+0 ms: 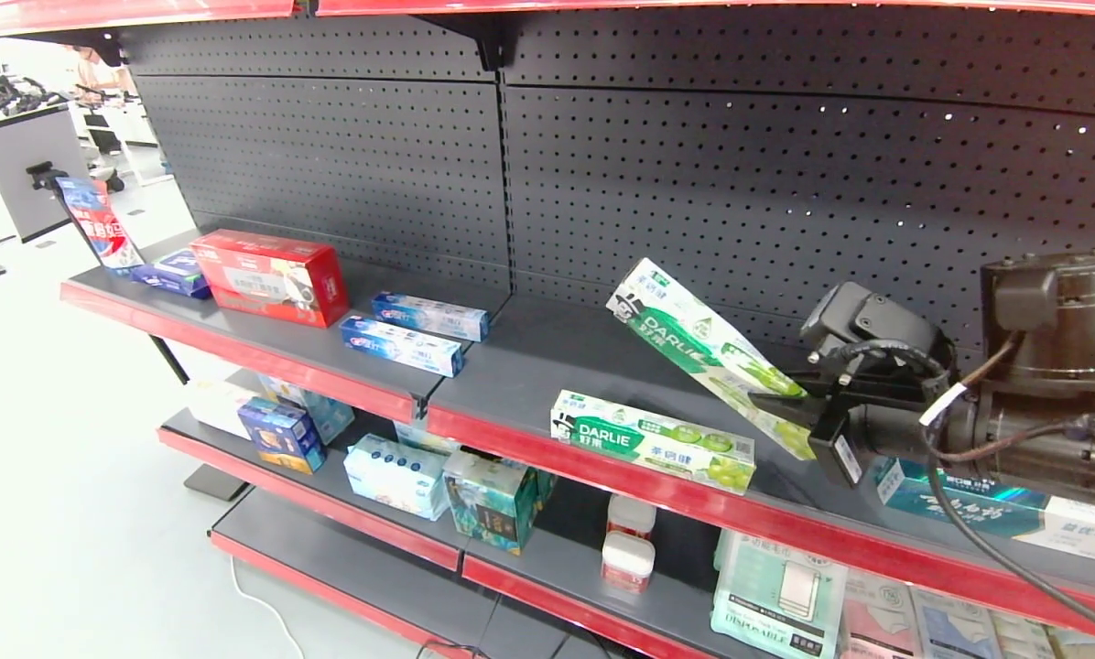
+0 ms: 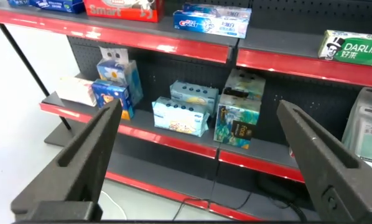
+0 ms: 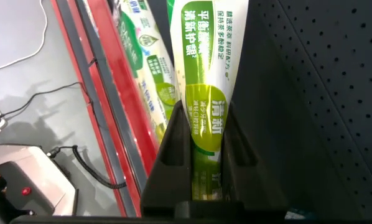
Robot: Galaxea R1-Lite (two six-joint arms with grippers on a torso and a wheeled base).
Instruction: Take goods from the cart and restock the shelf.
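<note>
My right gripper (image 1: 790,416) is shut on one end of a long green-and-white toothpaste box (image 1: 694,343), holding it tilted above the middle shelf (image 1: 547,352), its free end raised toward the pegboard. In the right wrist view the same box (image 3: 201,68) runs out from between the black fingers (image 3: 173,140). A second, matching toothpaste box (image 1: 653,439) lies flat at the shelf's front edge, just below the held one. My left gripper (image 2: 198,155) is open, facing the lower shelves with nothing between its fingers (image 2: 80,155).
A red box (image 1: 268,275) and blue toothpaste boxes (image 1: 403,345) lie on the shelf's left section. A teal box (image 1: 1005,513) lies under my right arm. The lower shelves hold tissue packs (image 2: 181,114), a dark patterned box (image 2: 239,115) and small jars (image 1: 628,545). The pegboard back wall (image 1: 740,183) is close behind.
</note>
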